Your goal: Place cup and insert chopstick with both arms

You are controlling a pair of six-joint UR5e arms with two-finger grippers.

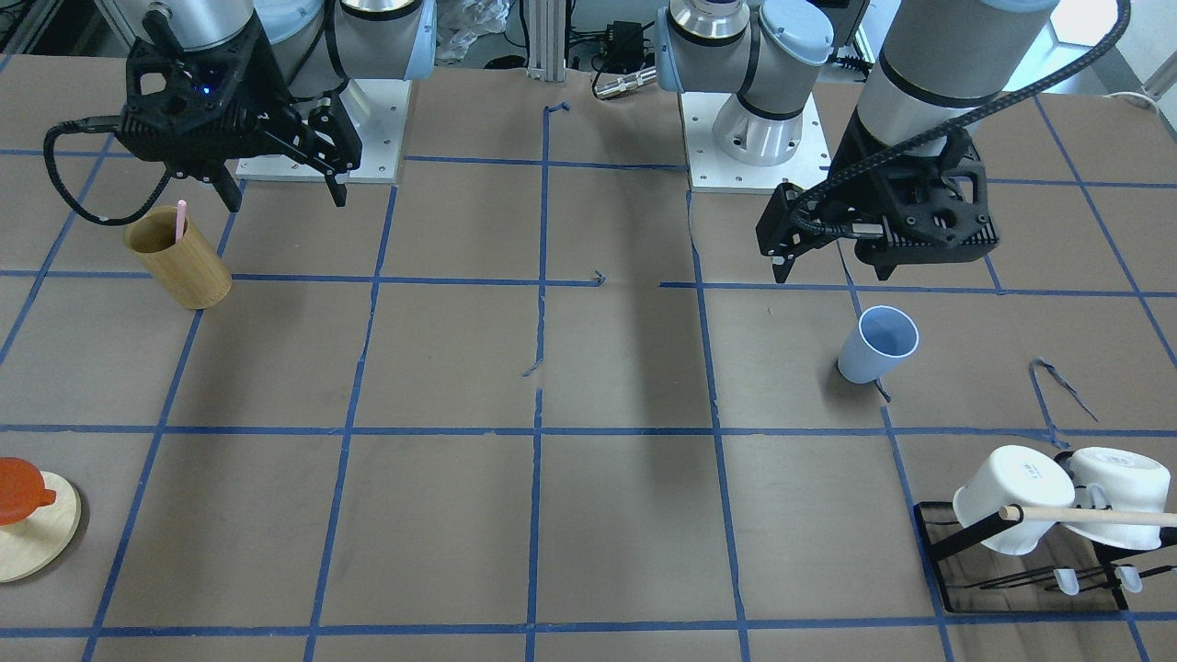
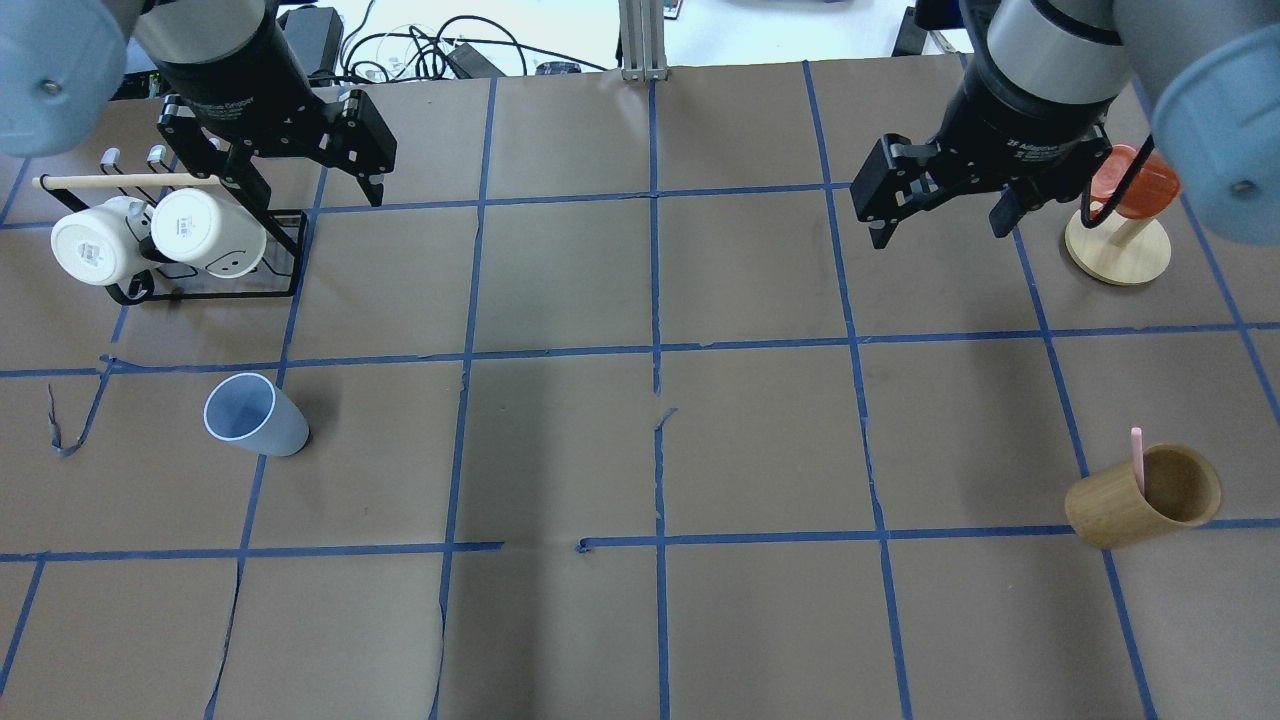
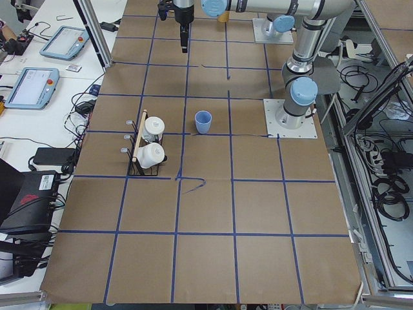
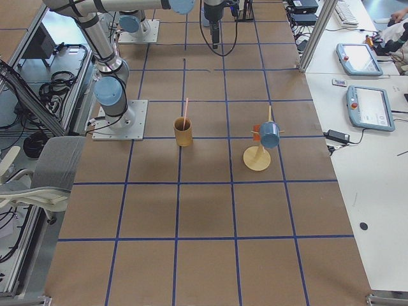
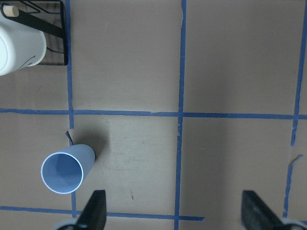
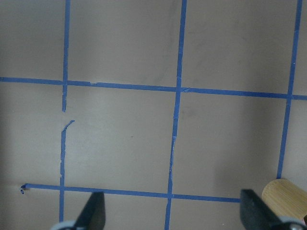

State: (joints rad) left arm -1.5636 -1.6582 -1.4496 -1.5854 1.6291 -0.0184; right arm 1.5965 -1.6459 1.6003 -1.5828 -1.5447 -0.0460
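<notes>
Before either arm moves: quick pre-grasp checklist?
1. Left end effector open and empty: ok.
2. Right end effector open and empty: ok.
3. Cup upright, mouth up, apart from rack: ok.
4. Chopstick standing in holder, top sticking out: ok.
5. Cup centred under left end effector: not ok, it sits off to one side in the wrist view.
6. Chopstick in right wrist view: not ok, only the holder's edge shows.
</notes>
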